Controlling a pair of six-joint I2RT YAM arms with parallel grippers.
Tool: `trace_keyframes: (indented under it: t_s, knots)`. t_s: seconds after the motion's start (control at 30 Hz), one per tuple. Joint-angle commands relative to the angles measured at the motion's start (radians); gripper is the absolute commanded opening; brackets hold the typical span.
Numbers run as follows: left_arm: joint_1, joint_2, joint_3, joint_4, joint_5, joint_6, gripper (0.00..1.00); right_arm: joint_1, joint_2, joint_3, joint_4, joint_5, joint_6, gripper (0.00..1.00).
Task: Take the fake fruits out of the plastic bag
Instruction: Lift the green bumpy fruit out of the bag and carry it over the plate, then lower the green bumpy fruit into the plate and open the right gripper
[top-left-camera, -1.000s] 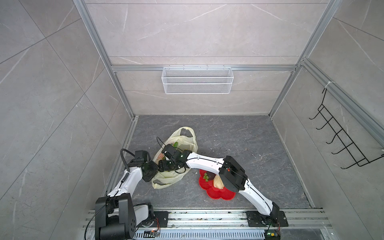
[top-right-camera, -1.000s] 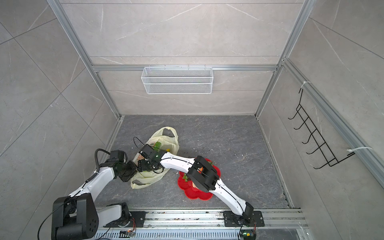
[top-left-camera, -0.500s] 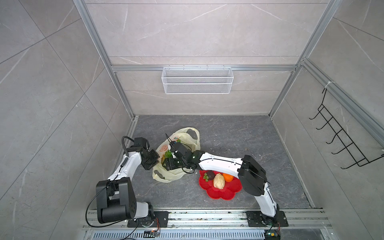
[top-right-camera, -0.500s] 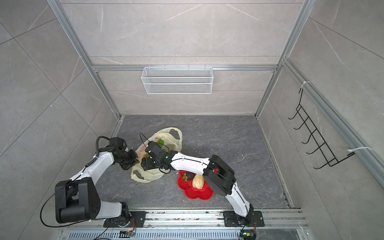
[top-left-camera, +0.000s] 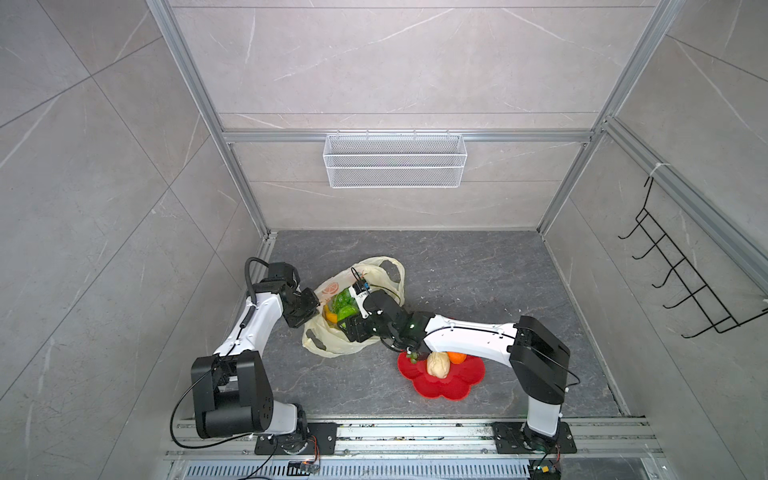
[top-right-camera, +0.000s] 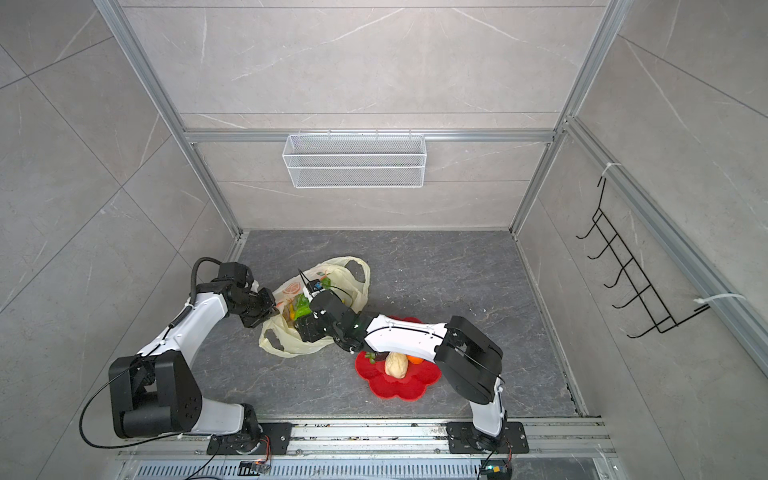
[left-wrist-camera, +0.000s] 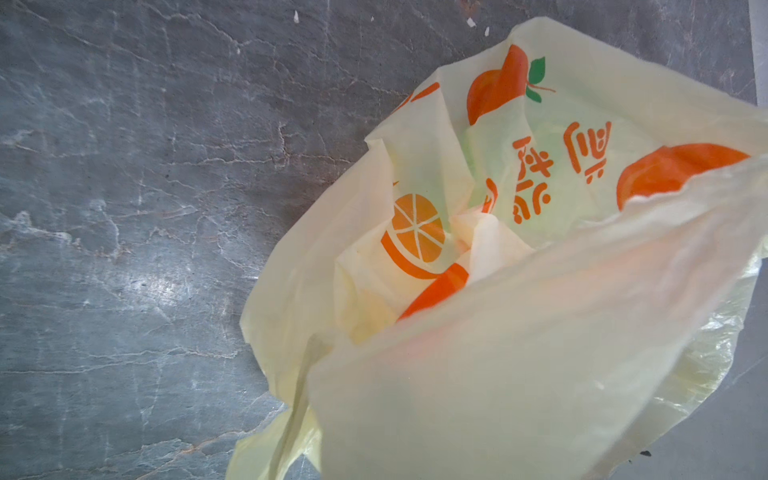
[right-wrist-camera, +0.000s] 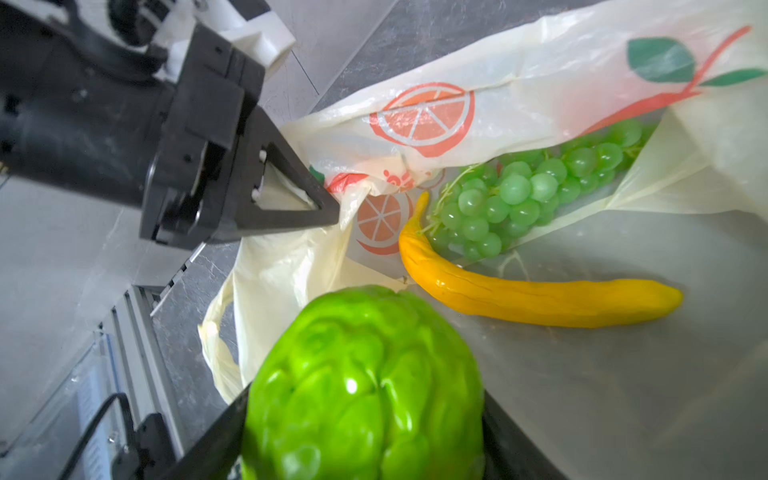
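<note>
The right claw (right-wrist-camera: 365, 399) has its jaws standing wide around the green bumpy fruit (right-wrist-camera: 361, 353), one finger on each side, so the fruit is gripped. It sits at the mouth of the plastic bag (right-wrist-camera: 540, 83). Beyond the fruit, deeper in the bag, the yellow banana (right-wrist-camera: 532, 299) lies with its long axis across the claw's line of reach. The green grape bunch (right-wrist-camera: 519, 195) is just behind the banana. The left claw (right-wrist-camera: 326, 212) is closed tight on the upper edge of the bag and holds the mouth open. In a top view the red plate (top-left-camera: 444, 388) lies on the bench (top-left-camera: 478, 282), back along the right arm. The way out is therefore probably a pull backward, away from the left claw. The right arm is the nearer one to the plate.
</note>
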Motion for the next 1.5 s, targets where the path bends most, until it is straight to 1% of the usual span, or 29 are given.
trace_keyframes:
  t_s: [0.0, 0.17, 0.33, 0.5, 0.6, 0.8, 1.03, 1.33, 1.47]
  knots:
    - [-0.003, 0.006, -0.006, -0.037, 0.077, 0.055, 0.0, -0.001, -0.129, -0.104, 0.096, 0.044, -0.089, 0.65]
    - [-0.004, -0.014, -0.01, -0.038, 0.088, 0.062, 0.0, -0.001, -0.29, -0.287, 0.102, 0.134, -0.12, 0.63]
    - [-0.003, -0.023, -0.007, -0.043, 0.093, 0.07, 0.0, 0.013, -0.499, -0.468, 0.041, 0.243, -0.122, 0.62]
    - [-0.004, -0.021, -0.008, -0.045, 0.105, 0.073, 0.0, 0.038, -0.681, -0.602, -0.05, 0.348, -0.117, 0.61]
    - [-0.003, -0.019, -0.008, -0.045, 0.109, 0.073, 0.0, 0.042, -0.768, -0.677, -0.082, 0.392, -0.094, 0.63]
    - [-0.004, -0.015, -0.011, -0.045, 0.113, 0.075, 0.0, 0.042, -0.921, -0.762, -0.185, 0.476, -0.025, 0.63]
    - [-0.004, -0.007, -0.011, -0.041, 0.126, 0.074, 0.0, 0.042, -1.034, -0.804, -0.387, 0.531, 0.068, 0.62]
    - [-0.004, 0.005, -0.014, -0.039, 0.136, 0.076, 0.0, 0.056, -1.111, -0.844, -0.497, 0.503, 0.137, 0.6]
    - [-0.004, 0.003, -0.012, -0.039, 0.135, 0.076, 0.0, 0.08, -1.123, -0.852, -0.543, 0.518, 0.205, 0.6]
